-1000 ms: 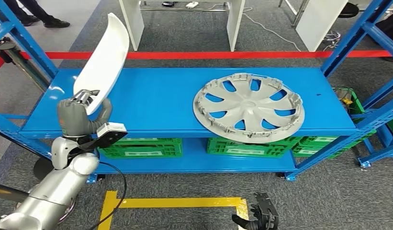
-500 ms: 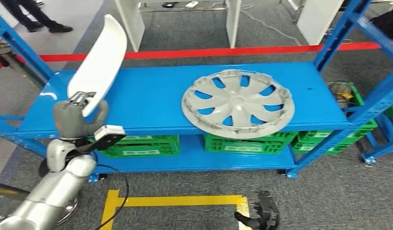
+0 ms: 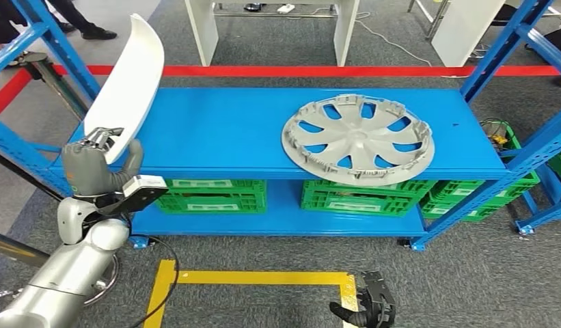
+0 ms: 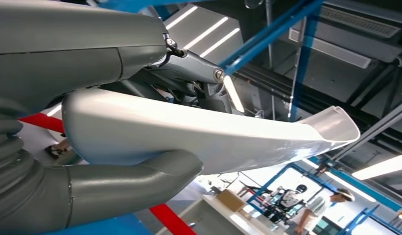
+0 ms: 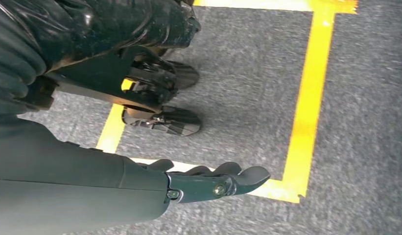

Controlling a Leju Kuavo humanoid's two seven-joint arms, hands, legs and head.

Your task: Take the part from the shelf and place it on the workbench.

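While the left hand (image 3: 100,166) sits at the lower left of the head view, its fingers and thick thumb are clamped on the bottom end of the white part (image 3: 129,85), a long curved panel. So the part rises straight out of the hand, leaning up and a bit to the right, with its tip near the top left of the frame. It's lifted off everything; its lower half shows in front of the left end of the blue shelf (image 3: 216,130), and the upper end shows against the grey floor and the red barrier belt (image 3: 332,70) behind.

From the left wrist view you get the same grip up close: the thumb (image 4: 135,183) is pressed under the white part (image 4: 213,139) and the darker fingers come over the other side, with the panel running away from the hand to a scooped tip at the right of that frame.

Moving out across the shelf, a silver wheel cover (image 3: 358,139) lies flat on the right half of the top deck, well apart from the hand and the part. Green crates (image 3: 212,195) sit on the lower level.

Down at the bottom edge, right of centre, the right hand (image 3: 373,311) hangs over the carpet near the yellow floor tape (image 3: 253,277). In its wrist view the right hand (image 5: 208,181) holds nothing, its fingers loosely curved and apart.
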